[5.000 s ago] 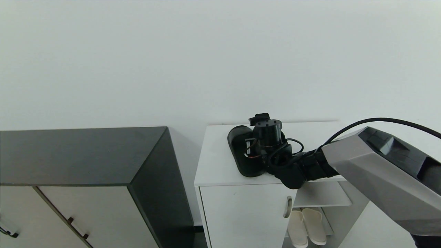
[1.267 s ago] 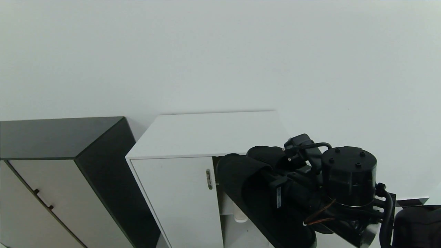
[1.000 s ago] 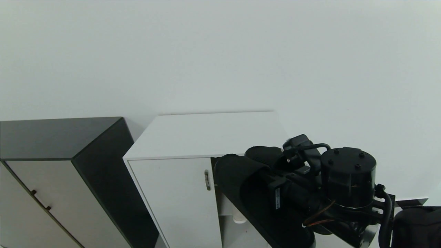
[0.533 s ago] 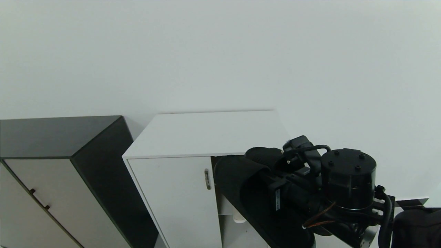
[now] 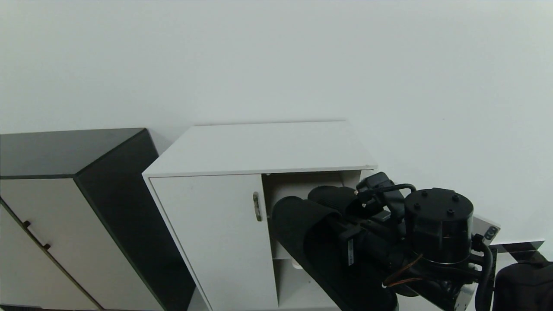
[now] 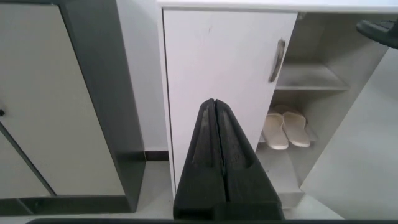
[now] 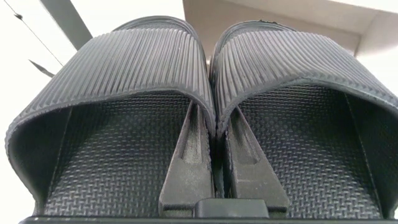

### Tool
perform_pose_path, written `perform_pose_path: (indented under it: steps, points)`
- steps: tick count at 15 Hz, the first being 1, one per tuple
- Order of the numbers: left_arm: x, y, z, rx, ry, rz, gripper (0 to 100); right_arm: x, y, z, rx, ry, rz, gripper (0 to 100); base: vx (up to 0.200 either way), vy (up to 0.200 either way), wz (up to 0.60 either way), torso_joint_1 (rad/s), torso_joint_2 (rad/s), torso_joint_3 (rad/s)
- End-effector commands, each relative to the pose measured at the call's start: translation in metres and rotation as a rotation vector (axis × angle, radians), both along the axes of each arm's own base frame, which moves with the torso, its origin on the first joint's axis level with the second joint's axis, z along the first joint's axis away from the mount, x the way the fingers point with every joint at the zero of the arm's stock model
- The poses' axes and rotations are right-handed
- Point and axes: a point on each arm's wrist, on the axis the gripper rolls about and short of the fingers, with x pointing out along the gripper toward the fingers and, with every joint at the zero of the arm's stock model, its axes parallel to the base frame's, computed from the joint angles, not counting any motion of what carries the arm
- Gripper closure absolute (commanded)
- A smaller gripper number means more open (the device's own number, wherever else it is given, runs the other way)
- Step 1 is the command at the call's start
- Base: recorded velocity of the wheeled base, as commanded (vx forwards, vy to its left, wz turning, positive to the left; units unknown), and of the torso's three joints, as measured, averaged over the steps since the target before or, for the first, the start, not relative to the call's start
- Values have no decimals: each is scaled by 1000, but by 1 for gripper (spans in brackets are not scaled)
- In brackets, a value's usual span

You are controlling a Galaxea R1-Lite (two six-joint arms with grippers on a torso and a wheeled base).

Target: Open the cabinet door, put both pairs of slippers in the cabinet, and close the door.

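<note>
Right pincer (image 7: 213, 115) grips 2 black slippers (image 7: 149, 68) | left pincer (image 6: 215, 106) clenched, empty | cabinet (image 5: 259, 147) interior partly hidden

A dark cabinet (image 5: 65, 151) (pale fronts) stands against a white wall (image 5: 276, 60).

We locate the cabinet (image 5: 259, 147) just right of the sideboard (image 5: 65, 151), with its door (image 5: 211, 233) covering the left half. In the open right half, one pair (image 6: 286, 129) lies below the shelf (image 6: 308, 78). The right gripper (image 7: 214, 165) holds the other pair (image 5: 311, 233) before that opening.
</note>
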Motion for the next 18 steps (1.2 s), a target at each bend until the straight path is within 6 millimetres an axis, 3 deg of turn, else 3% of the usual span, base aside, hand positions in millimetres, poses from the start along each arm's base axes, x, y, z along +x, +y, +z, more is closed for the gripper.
perform_pose_path:
  steps: [1, 13, 18]
  points:
    - [0, 0, 0, 0, 1, 1, 100, 0, 0, -1, -1, 1, 1, 100, 0, 0, 0, -256, 530, 271]
    - [0, 0, 0, -1, 1, 1, 100, 0, 1, -8, -11, 18, 21, 100, 0, 0, 0, -246, 498, 255]
    - [0, 0, 0, -1, 1, 1, 100, 2, 3, -23, -41, -35, 37, 100, 0, 0, 0, -223, 450, 220]
